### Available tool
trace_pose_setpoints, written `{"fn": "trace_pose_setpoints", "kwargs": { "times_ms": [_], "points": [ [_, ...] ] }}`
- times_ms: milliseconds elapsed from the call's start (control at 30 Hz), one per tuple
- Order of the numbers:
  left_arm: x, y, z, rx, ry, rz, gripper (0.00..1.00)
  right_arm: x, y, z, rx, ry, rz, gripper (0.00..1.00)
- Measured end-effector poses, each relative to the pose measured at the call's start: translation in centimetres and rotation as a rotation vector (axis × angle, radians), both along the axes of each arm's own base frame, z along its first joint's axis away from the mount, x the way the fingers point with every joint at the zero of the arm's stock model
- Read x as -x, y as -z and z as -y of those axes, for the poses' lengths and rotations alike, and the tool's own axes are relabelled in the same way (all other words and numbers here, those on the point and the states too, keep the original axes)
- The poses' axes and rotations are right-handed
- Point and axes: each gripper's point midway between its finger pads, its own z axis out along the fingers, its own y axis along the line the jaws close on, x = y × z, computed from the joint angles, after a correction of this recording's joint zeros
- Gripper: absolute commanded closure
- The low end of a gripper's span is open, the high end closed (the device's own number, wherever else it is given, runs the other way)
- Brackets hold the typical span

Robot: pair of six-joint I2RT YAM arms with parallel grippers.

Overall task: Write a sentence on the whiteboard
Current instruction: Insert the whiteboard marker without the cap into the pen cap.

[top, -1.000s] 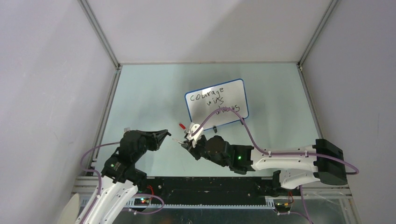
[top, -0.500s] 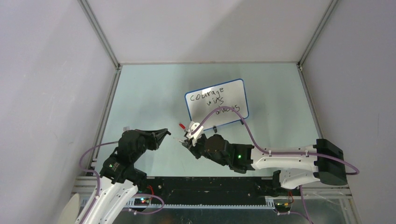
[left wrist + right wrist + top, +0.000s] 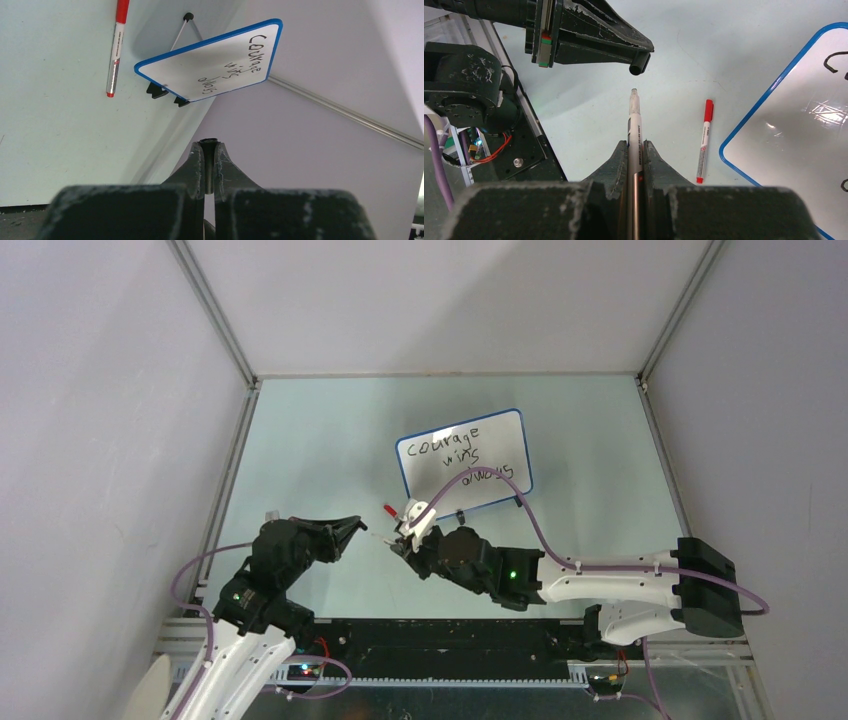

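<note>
While right tool [image 3: 634,146] clamps uncapped marker [image 3: 633,114], left tool [image 3: 209,146] pinches black cap [image 3: 639,65]; whiteboard [image 3: 500,440] beyond both, apart.

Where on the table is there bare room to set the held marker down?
Bare table left of the whiteboard, and right of it toward the wall. Crowded in front: left gripper with cap, right gripper with marker, red-capped pen.
</note>
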Motion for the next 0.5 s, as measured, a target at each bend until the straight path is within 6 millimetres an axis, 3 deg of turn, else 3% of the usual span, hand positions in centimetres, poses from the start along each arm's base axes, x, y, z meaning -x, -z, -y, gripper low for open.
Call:
{"fn": "trace_pose_setpoints", "kwargs": {
  "times_ms": [500],
  "points": [
    [0.0, -0.1, 0.1, 0.008, 0.0, 0.001, 1.0, -0.7, -1.7, -0.3, -0.035, 0.014, 0.008, 1.0]
  ]
}}
